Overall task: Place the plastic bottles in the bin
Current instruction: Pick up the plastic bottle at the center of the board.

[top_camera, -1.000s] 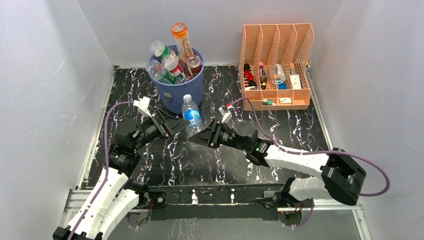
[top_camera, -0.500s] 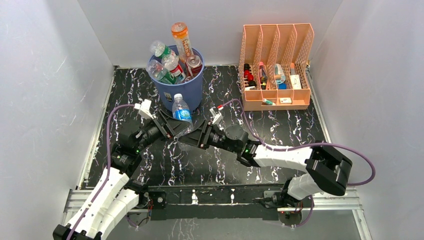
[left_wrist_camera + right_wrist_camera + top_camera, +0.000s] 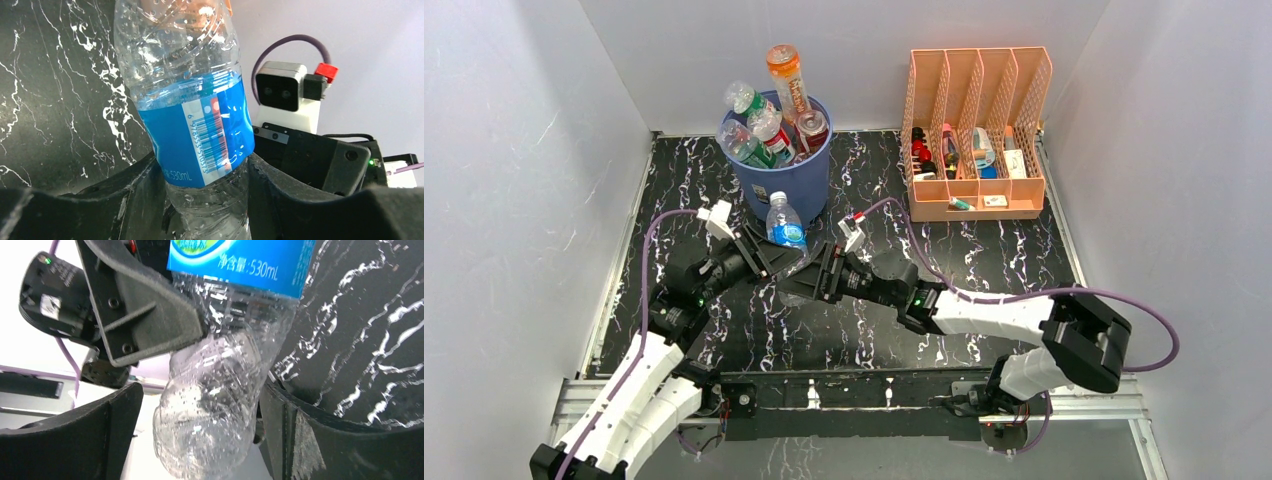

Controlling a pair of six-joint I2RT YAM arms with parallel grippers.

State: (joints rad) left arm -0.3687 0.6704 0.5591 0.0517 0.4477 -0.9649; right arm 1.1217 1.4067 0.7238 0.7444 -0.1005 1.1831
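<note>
A clear plastic bottle (image 3: pixel 786 231) with a blue label stands tilted just in front of the blue bin (image 3: pixel 790 186). My left gripper (image 3: pixel 776 258) is shut on its lower body; in the left wrist view both fingers press the bottle (image 3: pixel 200 125) below the label, around the left gripper (image 3: pixel 205 172). My right gripper (image 3: pixel 812 279) is open around the bottle's base (image 3: pixel 212 395), with a gap at its left finger (image 3: pixel 90 440). Several bottles (image 3: pixel 762 128) fill the bin, and an orange one (image 3: pixel 786 75) sticks up highest.
The peach file organizer (image 3: pixel 976 130) with small bottles and tubes stands at the back right. White walls close in the black marbled table (image 3: pixel 984 260) on three sides. Both arms meet near the table's middle, just in front of the bin.
The right gripper carried the bottle left toward the bin and the left gripper, then opened. The left gripper closed on the bottle.
</note>
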